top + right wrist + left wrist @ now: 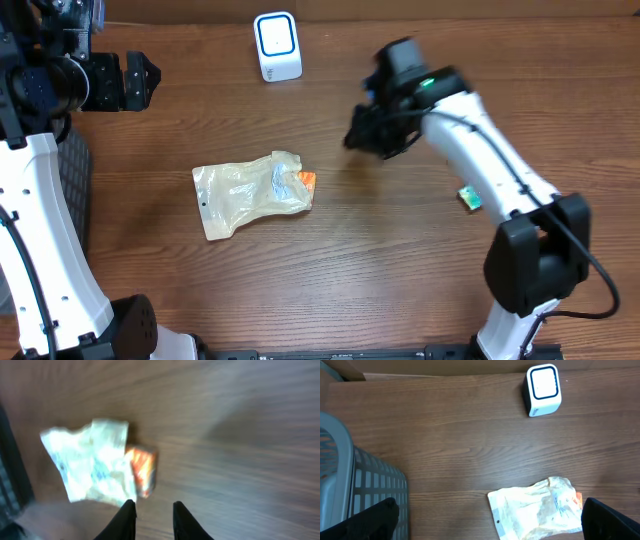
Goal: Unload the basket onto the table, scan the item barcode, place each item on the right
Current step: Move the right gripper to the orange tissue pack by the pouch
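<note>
Brown wooden tabletop (pixel 400 280) holds the crumpled pouch (pixel 255 192) centre-left in the overhead view, below the white scanner (pixel 277 46). Right gripper (pixel 154 520), narrowly parted and empty, should widen, then drop squarely over the orange packet at the pouch's right end; left gripper (pixel 140 80) sits spread wide upper left

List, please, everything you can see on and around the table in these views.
white box-shaped scanner with a blue-outlined face: one, white and blue, far side of the table, near centre
crumpled translucent plastic bag: one, cream-clear, lying left of centre
orange packet: one, orange, at the bag's right end
small green and yellow object: one, on the table beside the right arm; too small to identify
grey slatted plastic basket: one, grey, at the table's left edge
brown wooden table: one, brown, under everything
left end effector: one, black, wide open and empty, far left
right end effector: one, black, fingers slightly apart with nothing between, right of the bag
</note>
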Robot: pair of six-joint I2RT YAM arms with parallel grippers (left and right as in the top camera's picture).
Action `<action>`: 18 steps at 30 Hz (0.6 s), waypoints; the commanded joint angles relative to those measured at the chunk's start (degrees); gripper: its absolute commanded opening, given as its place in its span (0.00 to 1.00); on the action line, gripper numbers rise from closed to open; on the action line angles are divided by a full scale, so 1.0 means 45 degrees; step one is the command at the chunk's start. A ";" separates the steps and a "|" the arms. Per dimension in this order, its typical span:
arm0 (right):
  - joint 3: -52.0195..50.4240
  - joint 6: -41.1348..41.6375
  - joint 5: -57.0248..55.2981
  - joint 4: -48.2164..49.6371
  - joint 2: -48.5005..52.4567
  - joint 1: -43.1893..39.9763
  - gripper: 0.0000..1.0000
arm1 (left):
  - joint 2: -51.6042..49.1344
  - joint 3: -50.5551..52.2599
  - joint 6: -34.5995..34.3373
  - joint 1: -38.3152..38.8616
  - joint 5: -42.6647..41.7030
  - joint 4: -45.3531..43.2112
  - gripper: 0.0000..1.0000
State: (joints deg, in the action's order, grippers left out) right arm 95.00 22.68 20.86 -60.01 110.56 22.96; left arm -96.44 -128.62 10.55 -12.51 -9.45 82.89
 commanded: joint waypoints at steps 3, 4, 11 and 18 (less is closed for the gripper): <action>-0.1384 0.0597 0.0194 0.1248 0.0015 0.1797 0.26 | 0.0039 -0.0005 0.0185 -0.0049 -0.0146 -0.0015 0.99; -0.1554 0.0821 0.0199 0.1365 0.0019 0.2064 0.26 | 0.0039 -0.0005 0.0185 -0.0049 -0.0146 -0.0015 1.00; -0.2370 0.1025 -0.0092 0.1749 0.0073 0.4561 0.25 | 0.0039 -0.0005 0.0185 -0.0049 -0.0146 -0.0015 1.00; -0.3089 0.3157 -0.1656 0.2667 0.0627 0.6169 0.19 | 0.0039 -0.0005 0.0185 -0.0049 -0.0146 -0.0015 1.00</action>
State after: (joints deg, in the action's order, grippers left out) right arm 83.22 31.24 17.58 -49.39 111.48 49.01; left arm -96.44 -128.62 10.55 -12.51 -9.45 82.91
